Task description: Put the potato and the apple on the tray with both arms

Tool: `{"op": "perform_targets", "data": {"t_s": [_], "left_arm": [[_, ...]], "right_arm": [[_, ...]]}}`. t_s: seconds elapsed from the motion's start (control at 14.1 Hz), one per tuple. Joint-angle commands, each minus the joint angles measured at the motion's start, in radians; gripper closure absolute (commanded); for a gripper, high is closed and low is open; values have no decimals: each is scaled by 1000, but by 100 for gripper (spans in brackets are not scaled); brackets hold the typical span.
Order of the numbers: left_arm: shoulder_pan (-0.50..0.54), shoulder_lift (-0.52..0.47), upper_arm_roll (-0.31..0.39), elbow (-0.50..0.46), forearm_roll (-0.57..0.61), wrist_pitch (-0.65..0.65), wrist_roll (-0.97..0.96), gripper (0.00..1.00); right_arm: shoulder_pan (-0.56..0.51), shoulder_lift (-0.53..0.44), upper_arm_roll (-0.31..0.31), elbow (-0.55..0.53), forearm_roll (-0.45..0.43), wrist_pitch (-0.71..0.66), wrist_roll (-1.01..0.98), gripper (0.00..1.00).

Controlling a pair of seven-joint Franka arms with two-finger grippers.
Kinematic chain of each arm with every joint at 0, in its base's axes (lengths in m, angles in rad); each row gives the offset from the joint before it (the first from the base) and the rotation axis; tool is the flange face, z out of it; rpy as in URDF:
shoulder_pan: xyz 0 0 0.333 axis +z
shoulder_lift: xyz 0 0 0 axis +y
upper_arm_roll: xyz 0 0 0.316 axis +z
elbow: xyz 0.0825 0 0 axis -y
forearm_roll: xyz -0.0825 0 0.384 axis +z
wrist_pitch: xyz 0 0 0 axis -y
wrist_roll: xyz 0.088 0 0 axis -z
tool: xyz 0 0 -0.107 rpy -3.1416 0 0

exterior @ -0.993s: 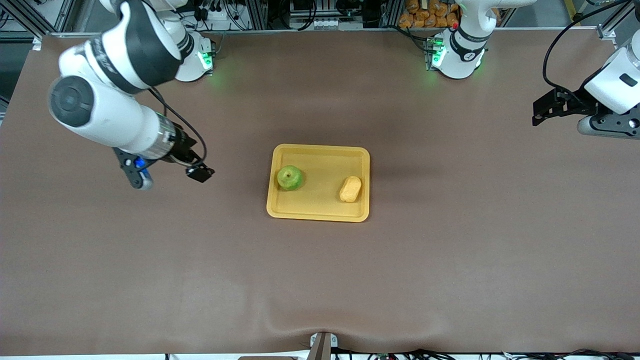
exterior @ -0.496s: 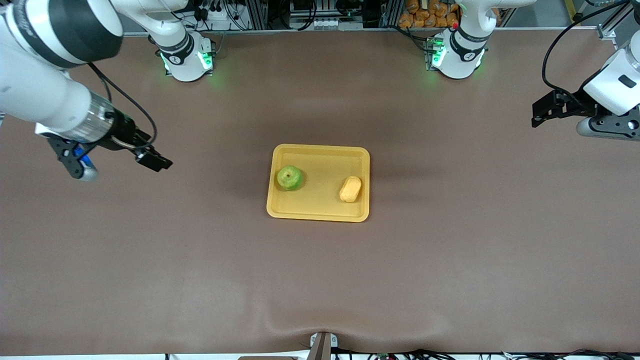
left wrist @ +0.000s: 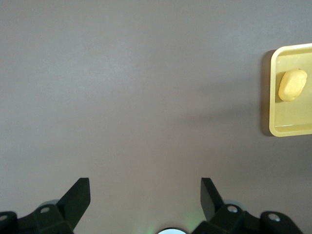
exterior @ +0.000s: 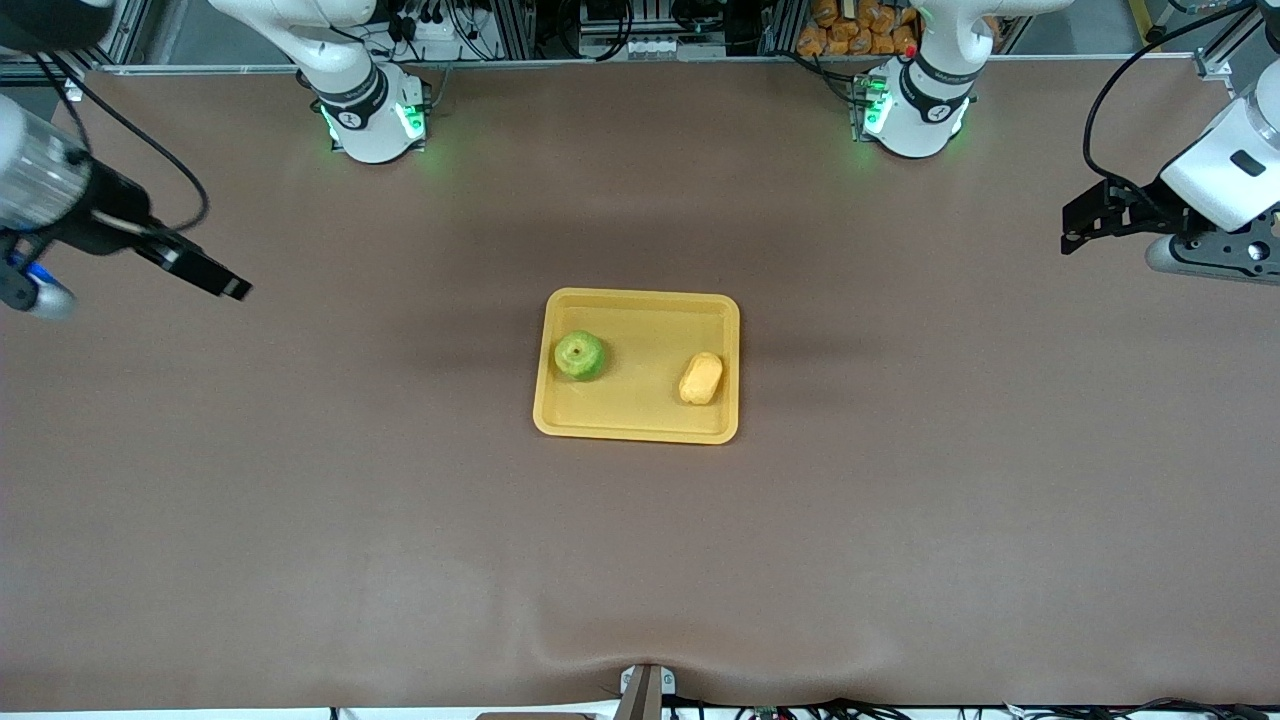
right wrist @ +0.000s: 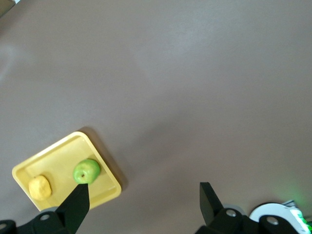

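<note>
Mid-table: yellow tray [exterior: 640, 425] holding potato [exterior: 701, 378] toward the left arm's end and apple [exterior: 580, 355] toward the right arm's end, apart from each other. Well clear of both, at opposite short edges: left gripper [left wrist: 145, 191] spread wide, empty; right gripper [right wrist: 144, 197] likewise parted, empty, above bare table.

Brown table covering [exterior: 900, 520] fills frame; orange packets [exterior: 850, 30] top centre-right; metal bracket [exterior: 645, 690] bottom centre edge.
</note>
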Motion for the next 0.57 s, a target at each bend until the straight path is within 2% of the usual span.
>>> {"op": "perform_targets", "data": {"t_s": [0.0, 0.14, 0.21, 0.28, 0.5], "left_arm": [[23, 5, 1, 16, -20, -1, 4, 0], [40, 5, 1, 16, -49, -2, 7, 0], [40, 5, 1, 15, -49, -2, 5, 0], [40, 5, 0, 15, -48, -1, 7, 0], [38, 5, -4, 15, -32, -2, 19, 0]], "right_arm": [[-5, -13, -25, 55, -69, -56, -107, 0], [38, -13, -108, 90, -79, -142, -258, 0], [73, -13, -185, 100, -72, -157, -327, 0], [93, -13, -235, 98, -63, -164, -392, 0], [125, -13, -252, 95, -72, -177, -503, 0]]}}
